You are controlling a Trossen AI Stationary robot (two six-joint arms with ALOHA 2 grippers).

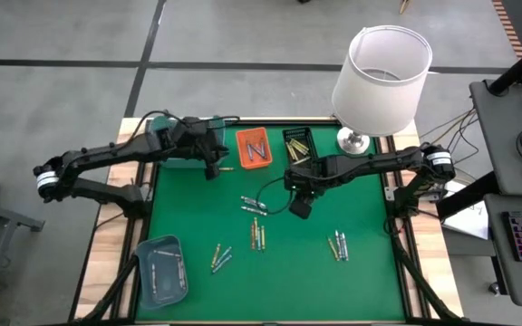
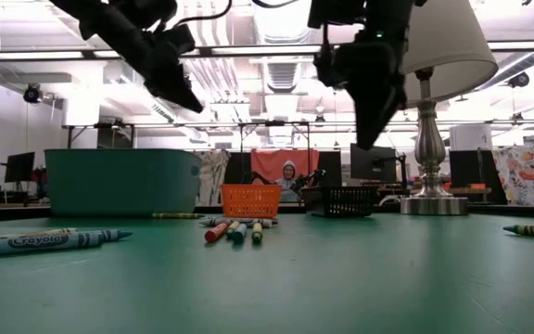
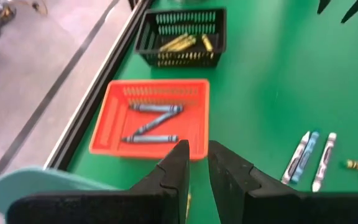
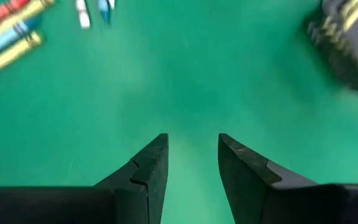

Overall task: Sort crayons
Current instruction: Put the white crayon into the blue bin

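Observation:
Crayons lie loose on the green mat in small clusters: one at the middle, others nearer the front. An orange tray holds blue crayons, and a black tray holds yellow ones. My left gripper hangs above the mat beside the teal bin and just short of the orange tray. Its fingers stand a narrow gap apart with nothing between the tips. My right gripper points down over bare mat near the middle cluster, open and empty.
A white-shaded lamp stands at the far right corner of the mat. A grey-blue tray with silvery crayons sits at the near left. One yellow crayon lies by the teal bin. Bare mat stretches along the front.

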